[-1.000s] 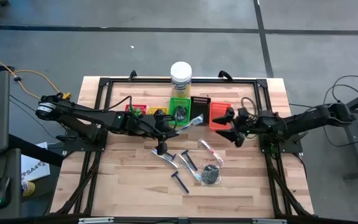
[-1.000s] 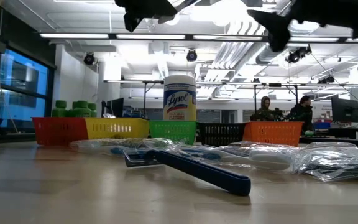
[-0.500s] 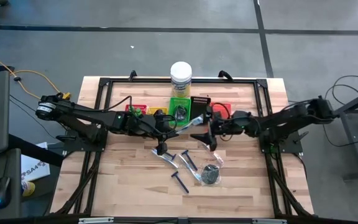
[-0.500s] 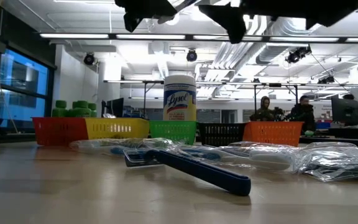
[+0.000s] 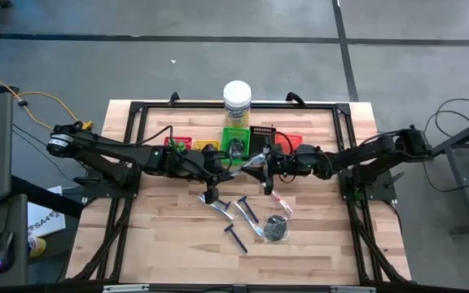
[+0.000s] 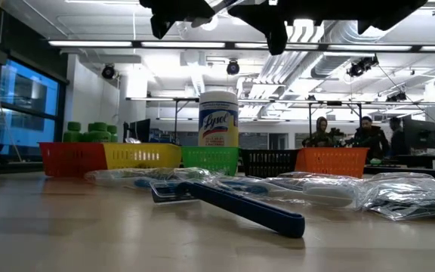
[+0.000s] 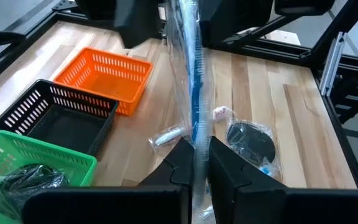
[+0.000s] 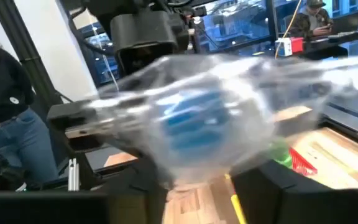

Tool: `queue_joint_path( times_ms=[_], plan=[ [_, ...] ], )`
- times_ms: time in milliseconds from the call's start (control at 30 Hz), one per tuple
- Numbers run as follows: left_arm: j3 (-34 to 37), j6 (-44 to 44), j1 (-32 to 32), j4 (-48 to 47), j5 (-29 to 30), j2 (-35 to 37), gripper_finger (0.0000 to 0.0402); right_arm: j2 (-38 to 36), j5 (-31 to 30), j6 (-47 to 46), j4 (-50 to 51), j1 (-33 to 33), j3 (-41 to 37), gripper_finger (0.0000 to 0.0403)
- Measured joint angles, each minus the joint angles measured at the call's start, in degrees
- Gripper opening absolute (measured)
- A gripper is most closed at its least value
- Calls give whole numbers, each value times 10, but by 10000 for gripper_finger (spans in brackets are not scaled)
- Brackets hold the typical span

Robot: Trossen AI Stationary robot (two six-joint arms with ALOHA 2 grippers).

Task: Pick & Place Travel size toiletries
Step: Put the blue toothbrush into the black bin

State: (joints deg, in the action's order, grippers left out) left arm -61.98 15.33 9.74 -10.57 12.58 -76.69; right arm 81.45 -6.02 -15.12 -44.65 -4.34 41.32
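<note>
Handover of sleeved stick mid-air, above the trays.
Left gripper (image 7: pixel 196 163) pinches the clear-sleeved stick (image 7: pixel 190 81) over table centre; your right gripper (image 5: pixel 264 172) sits at its 3 o'clock end, fingers can't tell. Risk: the slick sleeve slips or tears if both pull, dropping beside the black tray (image 7: pixel 55 118).

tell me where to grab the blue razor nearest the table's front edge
Probably the slim handle, mid-length, from straight above with fingers across it. The razor lies flat on the table, bare wood on both sides of the handle, its wider head at one end.
</note>
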Motion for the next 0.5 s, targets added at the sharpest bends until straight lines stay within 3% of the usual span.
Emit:
queue_joint_path(
  times_ms=[300,500],
  plan=[
    [0,-2,0,-2,-3,0,17,0,18,-3,10,0,0,22],
    [0,5,0,-1,-17,0,22,0,36,-51,9,9,0,21]
  ],
)
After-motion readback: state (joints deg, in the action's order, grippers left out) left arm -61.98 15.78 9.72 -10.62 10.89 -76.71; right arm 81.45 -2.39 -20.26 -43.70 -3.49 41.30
